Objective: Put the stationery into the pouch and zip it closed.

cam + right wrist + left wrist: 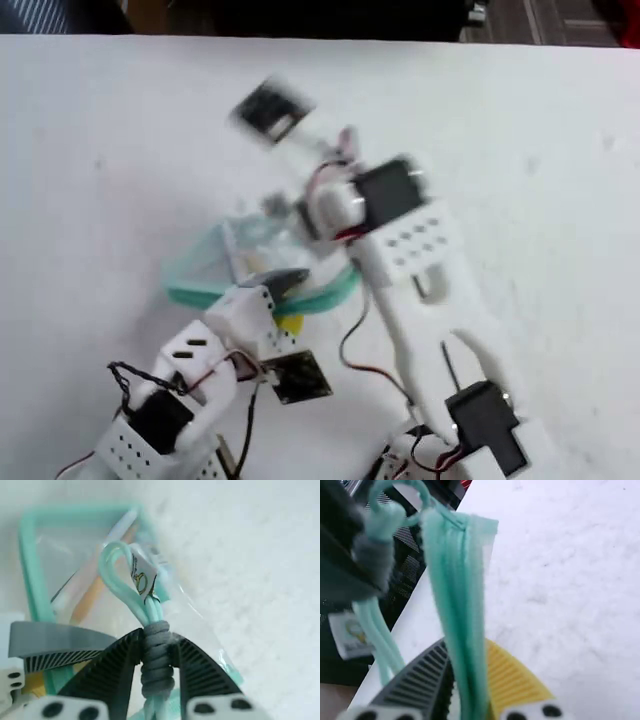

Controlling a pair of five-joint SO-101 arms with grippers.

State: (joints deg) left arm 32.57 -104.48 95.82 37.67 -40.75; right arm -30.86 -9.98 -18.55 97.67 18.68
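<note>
Pouch [215,268] held tilted above the white worktop [520,150], about mid-table in the high view, clear-walled with a mint border. Stationery [92,592] inside: an orange pencil and a pale pen or two, seen through the clear wall in the right wrist view.

Mint pull cord [150,607] looping out from the zip, small tag [142,577] against the loop, grey knot [156,655] binding the strands. Right pincer [156,652] pressed together on that knot, dark ribbed fingers on either side. Left pincer [465,695] pinching the pouch's mint edge, grey finger on one face, yellow on the other. In the high view, left pincer at the border nearer the arms' bases, right pincer over the far side of the pouch.

Judged step: zipping, with the filling apparently done. Extent of closure impossible to tell, slider hidden behind knot and fingers.

Next move, as a guess: draw the knot along the line of the teeth toward the unclosed end, low and level rather than upward, so as not to lift the pouch any higher. Keep the left grip firm as the anchor and the edge taut between the two pincers. Watch for the cord slipping through the fingers, or clear film catching in the teeth.
</note>
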